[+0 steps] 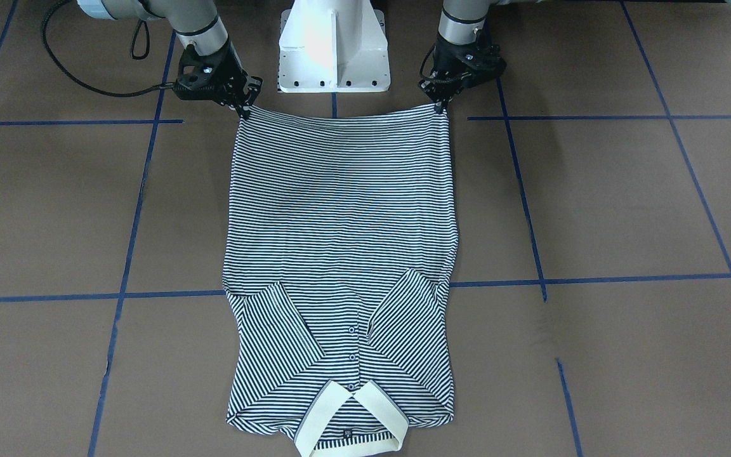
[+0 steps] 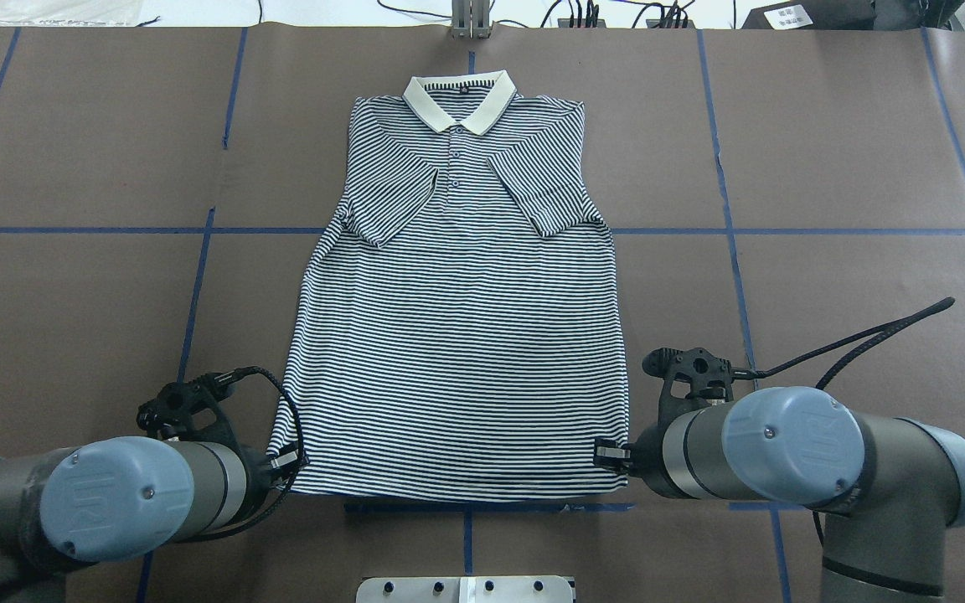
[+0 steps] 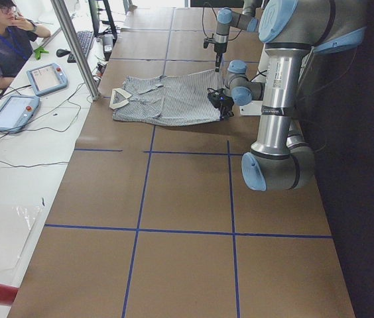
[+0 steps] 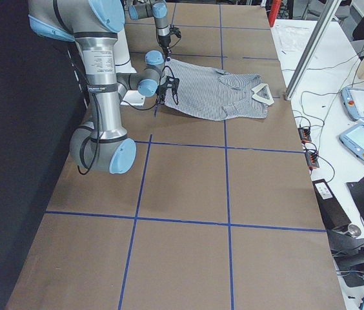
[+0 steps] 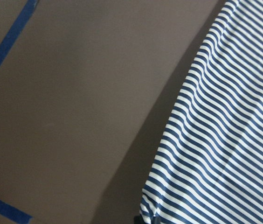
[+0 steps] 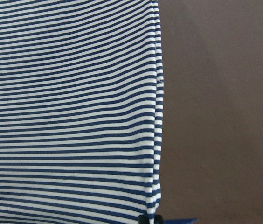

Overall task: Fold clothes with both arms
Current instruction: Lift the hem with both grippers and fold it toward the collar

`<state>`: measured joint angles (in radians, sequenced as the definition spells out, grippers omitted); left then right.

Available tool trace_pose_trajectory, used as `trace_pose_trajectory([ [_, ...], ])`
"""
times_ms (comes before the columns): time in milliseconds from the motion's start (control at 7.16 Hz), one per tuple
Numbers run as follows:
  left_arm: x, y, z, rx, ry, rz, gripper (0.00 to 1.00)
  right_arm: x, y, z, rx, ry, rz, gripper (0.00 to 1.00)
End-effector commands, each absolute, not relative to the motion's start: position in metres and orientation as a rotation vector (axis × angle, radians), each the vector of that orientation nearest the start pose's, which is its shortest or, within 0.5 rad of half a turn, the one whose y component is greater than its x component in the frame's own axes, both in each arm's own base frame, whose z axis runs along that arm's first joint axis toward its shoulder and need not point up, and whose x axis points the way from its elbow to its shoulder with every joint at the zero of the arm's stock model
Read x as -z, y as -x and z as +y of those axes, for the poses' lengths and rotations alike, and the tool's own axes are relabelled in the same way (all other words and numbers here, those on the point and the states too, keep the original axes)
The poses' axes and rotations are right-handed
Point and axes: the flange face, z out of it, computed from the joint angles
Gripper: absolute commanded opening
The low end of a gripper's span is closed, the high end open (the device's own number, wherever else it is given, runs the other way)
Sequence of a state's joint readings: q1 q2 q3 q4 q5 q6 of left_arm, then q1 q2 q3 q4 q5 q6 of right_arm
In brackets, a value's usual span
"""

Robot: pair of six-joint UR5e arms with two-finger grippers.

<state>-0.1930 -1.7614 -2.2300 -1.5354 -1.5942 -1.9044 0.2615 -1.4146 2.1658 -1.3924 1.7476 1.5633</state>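
Shirt (image 1: 340,222) lies face-up on bench (image 1: 594,203); left pincer (image 1: 440,106) and right pincer (image 1: 245,111) each pinch one hem corner.

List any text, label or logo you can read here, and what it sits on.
No text is legible.
Neck label inside the polo shirt collar: too small.
Printing on the left arm: blurred.
Printing on the right arm: blurred.
White card at top right of the overhead view: too small.

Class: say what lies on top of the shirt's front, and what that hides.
One sleeve and the other lie folded inward on the shirt, either side of the placket. The chest under them is covered.
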Motion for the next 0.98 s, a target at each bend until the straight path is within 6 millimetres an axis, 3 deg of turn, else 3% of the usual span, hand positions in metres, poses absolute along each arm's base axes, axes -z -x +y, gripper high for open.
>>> trace_pose_trajectory([
  [0,-0.242,-0.416,-0.163,0.385,0.135,0.804,0.00,-0.272,0.408,-0.200,-0.068,0.106,-1.000,0.00],
  [140,-0.238,-0.417,-0.148,0.387,0.167,0.811,0.00,-0.265,0.396,-0.192,-0.044,0.144,-1.019,0.00],
  [419,-0.226,-0.409,-0.145,0.380,0.180,0.843,0.00,-0.266,0.399,-0.195,-0.045,0.145,-1.017,0.00],
  [559,-0.223,-0.406,-0.159,0.398,0.158,0.854,0.00,-0.267,0.396,-0.222,-0.058,0.089,-1.019,0.00],
  [838,-0.205,-0.391,-0.216,0.434,0.059,0.908,0.00,-0.258,0.388,-0.291,-0.027,-0.075,-1.033,0.00],
])
